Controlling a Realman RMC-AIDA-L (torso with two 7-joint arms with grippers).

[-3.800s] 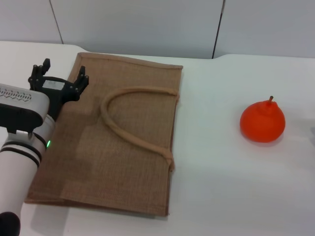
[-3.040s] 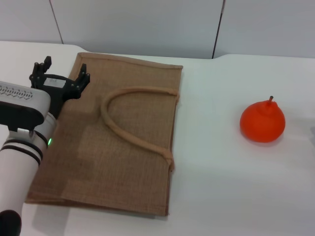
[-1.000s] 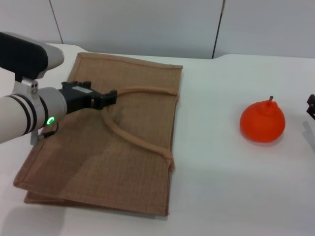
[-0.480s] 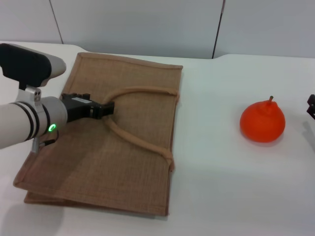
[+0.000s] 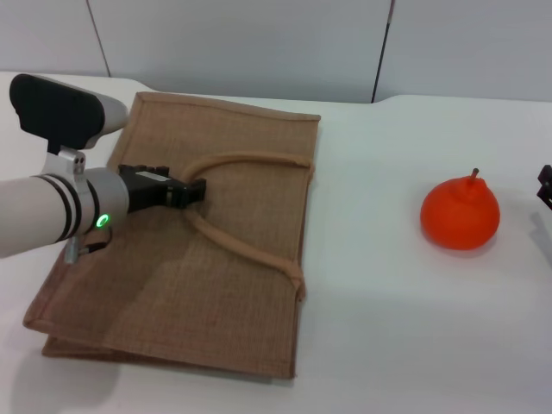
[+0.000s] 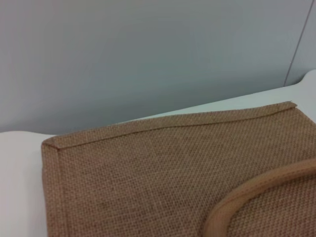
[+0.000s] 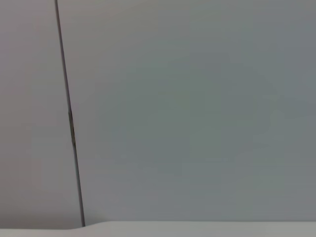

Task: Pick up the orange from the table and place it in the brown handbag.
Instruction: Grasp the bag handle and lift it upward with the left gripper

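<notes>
One white table (image 5: 397,345) is filling the scene, backed by a pale grey panelled wall (image 5: 259,43) whose dark vertical seam is also showing in the right wrist view. The brown handbag (image 5: 241,164) is lying flat on the left half of the surface, its rope-like handle (image 5: 250,250) curving across the top panel. The orange (image 5: 460,214) is sitting stem-up on the bare table well to the right of the bag, touched by nothing.

Compared with 3.8 seconds ago, when the left gripper (image 5: 194,191) was hovering spread open over the bag's far left corner, it is now reaching sideways across the jute with its fingers at the bend of the handle; whether they are actually pinching the rope cannot be told. The bag's near left corner is now lying further out to the left than before, showing a second layer of jute beneath it. A dark sliver of the right gripper (image 5: 546,185) is now showing at the right edge, just beyond the orange, where nothing was showing earlier; too little is visible to tell how its jaws are standing. The orange is resting where it was.

Nothing visible is lying in the handbag, which is pressed flat with its opening towards the fruit.
</notes>
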